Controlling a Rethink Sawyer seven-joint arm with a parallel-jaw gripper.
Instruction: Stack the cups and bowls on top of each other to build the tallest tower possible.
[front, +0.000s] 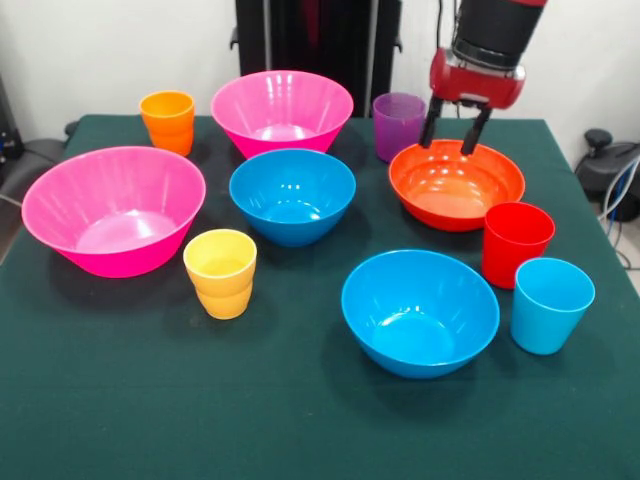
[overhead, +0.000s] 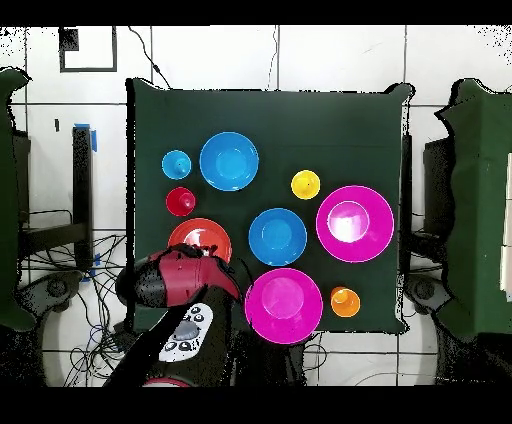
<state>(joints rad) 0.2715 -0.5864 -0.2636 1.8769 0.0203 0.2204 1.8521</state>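
Fingers (front: 451, 128) spread wide, holding nothing; tips hang just above the far rim of the orange-red bowl (front: 456, 186), apparently not touching. The arm (front: 487, 35) is cut off by the top edge in the front view. In the overhead view the arm (overhead: 180, 280) covers the purple cup and part of the orange-red bowl (overhead: 203, 235); fingers not visible there.

Purple cup (front: 398, 125) just beside the fingers. Red cup (front: 516, 243) and light blue cup (front: 550, 304) close together, near the bench (front: 300, 430) edge. Nothing stacked: every cup and bowl sits alone, upright.

Blue bowls (front: 292, 196) (front: 420, 312) mid-bench, yellow cup (front: 221, 272) between them and the near pink bowl (front: 114, 210). Second pink bowl (front: 282, 111) and orange cup (front: 168, 120) at the far edge. Open room: the front strip of the bench.
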